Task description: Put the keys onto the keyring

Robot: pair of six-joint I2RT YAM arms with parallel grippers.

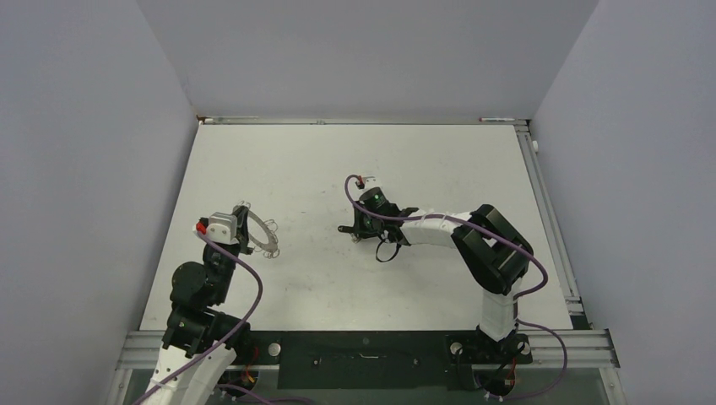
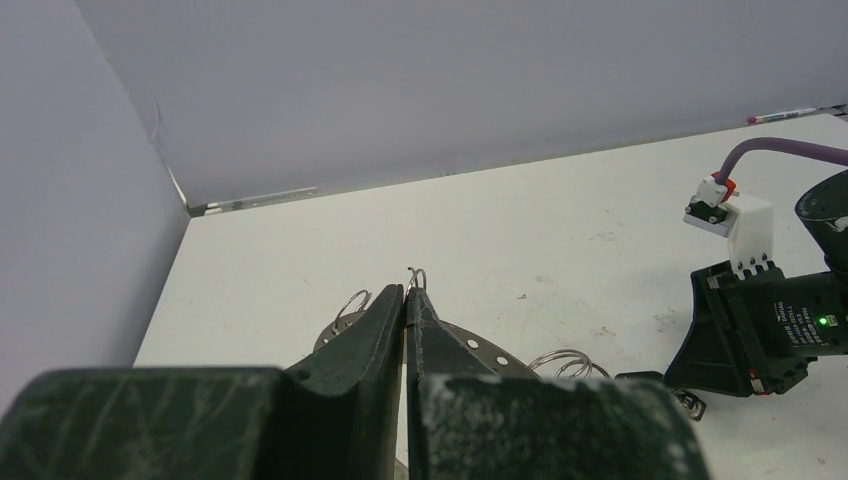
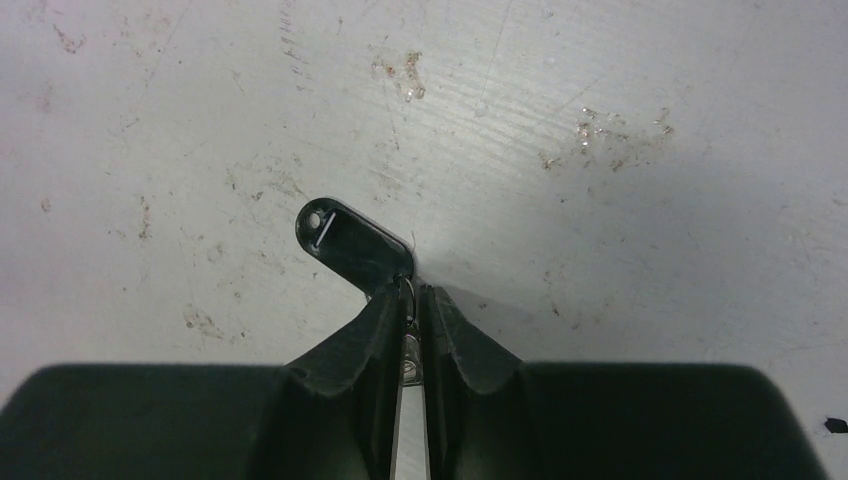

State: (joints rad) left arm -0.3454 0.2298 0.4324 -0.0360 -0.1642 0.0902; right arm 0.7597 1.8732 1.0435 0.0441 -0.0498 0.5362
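Observation:
The keyring (image 2: 483,351), a flat grey ring with small holes and wire loops (image 2: 568,362) on its rim, stands on edge in my left gripper (image 2: 407,293), which is shut on its rim. In the top view, that gripper (image 1: 242,226) holds the keyring (image 1: 263,237) at the table's left side. A key with a black head (image 3: 349,243) lies on the table at mid-table. My right gripper (image 3: 412,296) is low over it, jaws nearly together round its silvery part (image 3: 410,358). From above, the key (image 1: 345,229) pokes out left of the right gripper (image 1: 358,229).
The white table (image 1: 363,160) is scuffed and stained. Grey walls close it in at the back and on both sides. A black cable loop (image 1: 387,251) hangs under the right wrist. The right arm's wrist (image 2: 765,325) shows at the right of the left wrist view.

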